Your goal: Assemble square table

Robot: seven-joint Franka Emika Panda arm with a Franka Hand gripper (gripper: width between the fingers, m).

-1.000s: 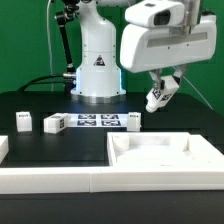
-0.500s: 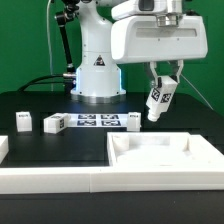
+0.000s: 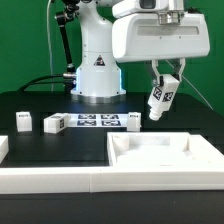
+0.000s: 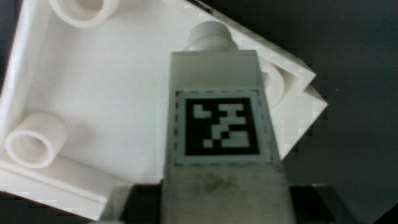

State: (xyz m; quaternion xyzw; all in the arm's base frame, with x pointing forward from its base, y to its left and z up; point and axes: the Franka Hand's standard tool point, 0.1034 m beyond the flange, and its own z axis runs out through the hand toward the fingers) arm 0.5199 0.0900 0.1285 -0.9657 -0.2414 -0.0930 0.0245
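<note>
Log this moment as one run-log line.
fingers: shut on small white tagged leg block | leg: airborne, tilted, over large white square plastic tabletop

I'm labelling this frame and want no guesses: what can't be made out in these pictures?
- Wrist view: the held leg covers where the jaws grip it.
- Wrist view: the table top is cut off by the frame and partly hidden behind the leg.
- Exterior view: tags on the loose legs are too small to read.
- Exterior view: the table top runs past the exterior view's right edge.
</note>
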